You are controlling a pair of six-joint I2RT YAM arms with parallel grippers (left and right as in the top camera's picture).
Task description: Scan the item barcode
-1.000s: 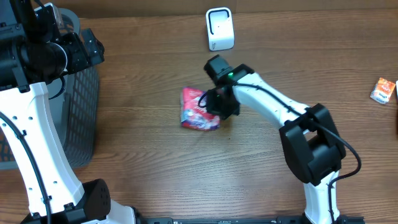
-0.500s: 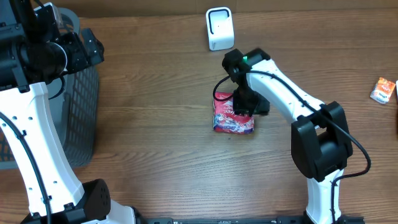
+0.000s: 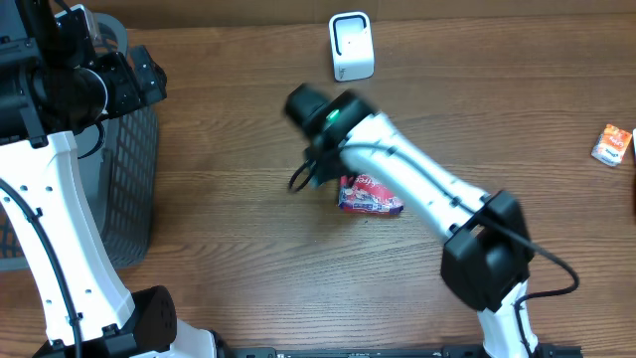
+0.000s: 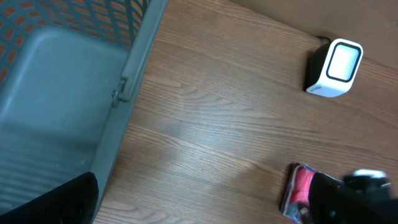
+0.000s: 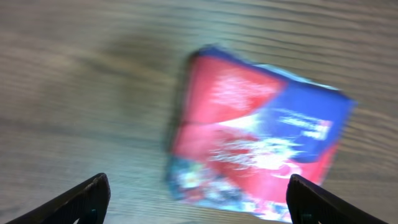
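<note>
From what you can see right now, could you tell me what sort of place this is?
Probably a mock checkout station on a wooden table: a white scanner, a red packet lying near it, and a grey basket at the side.

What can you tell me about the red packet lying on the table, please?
The red packet is a glossy, crinkled pouch, red with blue edging and white print too blurred to read. It lies flat on the wooden table, apart from the white scanner. The right arm hides its upper half in the overhead view; the right gripper hangs open over it, not gripping it.
</note>
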